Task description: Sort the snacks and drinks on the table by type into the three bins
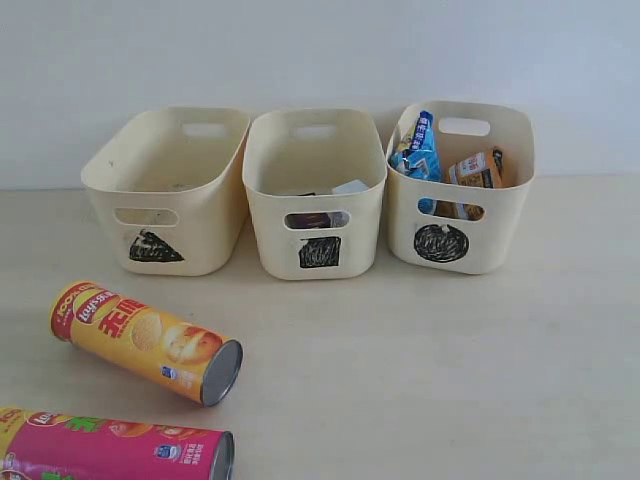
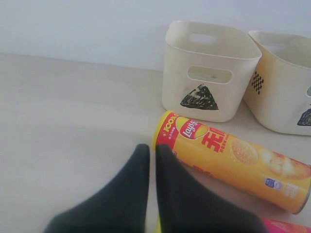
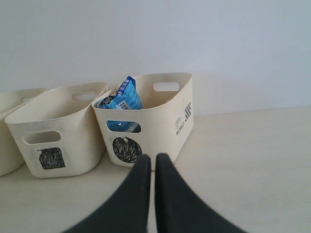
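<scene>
Two chip tubes lie on the table [image 1: 430, 360]: a yellow-orange tube [image 1: 145, 338] [image 2: 233, 158] at the left and a magenta tube [image 1: 115, 448] at the bottom left edge. Three cream bins stand in a row at the back. The triangle bin [image 1: 165, 190] [image 2: 206, 70] looks bare inside. In the square bin [image 1: 315, 190] [image 3: 53, 128] lie small cartons [image 1: 330, 190]. The circle bin [image 1: 460, 185] [image 3: 150, 116] holds a blue bag [image 1: 418, 150] [image 3: 124, 97] and an orange bag [image 1: 475, 172]. My left gripper [image 2: 152, 148] is shut, empty, beside the yellow tube's red end. My right gripper [image 3: 151, 158] is shut, empty, in front of the circle bin. Neither arm shows in the exterior view.
A pale wall [image 1: 320, 50] rises right behind the bins. Bare tabletop stretches in front of the bins and to the right of the tubes.
</scene>
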Robot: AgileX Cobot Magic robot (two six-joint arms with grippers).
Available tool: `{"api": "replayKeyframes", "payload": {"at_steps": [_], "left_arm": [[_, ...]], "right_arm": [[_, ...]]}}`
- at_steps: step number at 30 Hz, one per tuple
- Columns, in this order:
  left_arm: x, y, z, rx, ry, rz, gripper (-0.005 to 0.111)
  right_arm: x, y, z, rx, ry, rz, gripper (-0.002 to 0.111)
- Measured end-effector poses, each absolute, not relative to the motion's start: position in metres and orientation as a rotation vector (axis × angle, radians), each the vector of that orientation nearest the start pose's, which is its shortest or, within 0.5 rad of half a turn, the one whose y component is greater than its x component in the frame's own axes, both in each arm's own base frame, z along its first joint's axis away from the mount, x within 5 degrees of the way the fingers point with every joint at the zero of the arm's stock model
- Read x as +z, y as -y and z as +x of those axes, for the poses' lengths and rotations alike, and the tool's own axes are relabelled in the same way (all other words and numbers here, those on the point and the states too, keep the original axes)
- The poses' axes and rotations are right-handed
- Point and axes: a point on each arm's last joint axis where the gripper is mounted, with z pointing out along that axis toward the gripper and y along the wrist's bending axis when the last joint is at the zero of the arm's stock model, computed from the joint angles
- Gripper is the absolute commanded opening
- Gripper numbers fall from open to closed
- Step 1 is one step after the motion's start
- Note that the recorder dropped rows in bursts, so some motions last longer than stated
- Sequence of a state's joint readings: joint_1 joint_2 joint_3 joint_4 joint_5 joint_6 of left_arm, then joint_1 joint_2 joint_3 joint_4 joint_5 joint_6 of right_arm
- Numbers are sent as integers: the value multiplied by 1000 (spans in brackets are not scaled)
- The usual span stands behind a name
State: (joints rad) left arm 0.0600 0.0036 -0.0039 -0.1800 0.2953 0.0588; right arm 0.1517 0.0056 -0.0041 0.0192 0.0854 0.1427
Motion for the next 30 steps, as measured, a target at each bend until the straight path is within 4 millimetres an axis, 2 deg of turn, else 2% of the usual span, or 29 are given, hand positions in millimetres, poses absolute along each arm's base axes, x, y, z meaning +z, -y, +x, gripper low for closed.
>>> {"api": "replayKeyframes", "payload": {"at_steps": [5, 13, 20, 30], "left_arm": [[188, 1, 55, -85, -1771, -116, 4], [188, 1, 55, -85, -1771, -116, 4], [188, 1, 55, -85, -1771, -116, 4], [188, 1, 55, -85, -1771, -116, 4]], "right_arm": [[202, -8, 56, 174, -1619, -53, 0], [195, -3, 56, 55, -1702, -16, 0], [183, -1, 54, 30, -1823, 8, 0], [181, -1, 54, 48, -1840, 32, 0]]}}
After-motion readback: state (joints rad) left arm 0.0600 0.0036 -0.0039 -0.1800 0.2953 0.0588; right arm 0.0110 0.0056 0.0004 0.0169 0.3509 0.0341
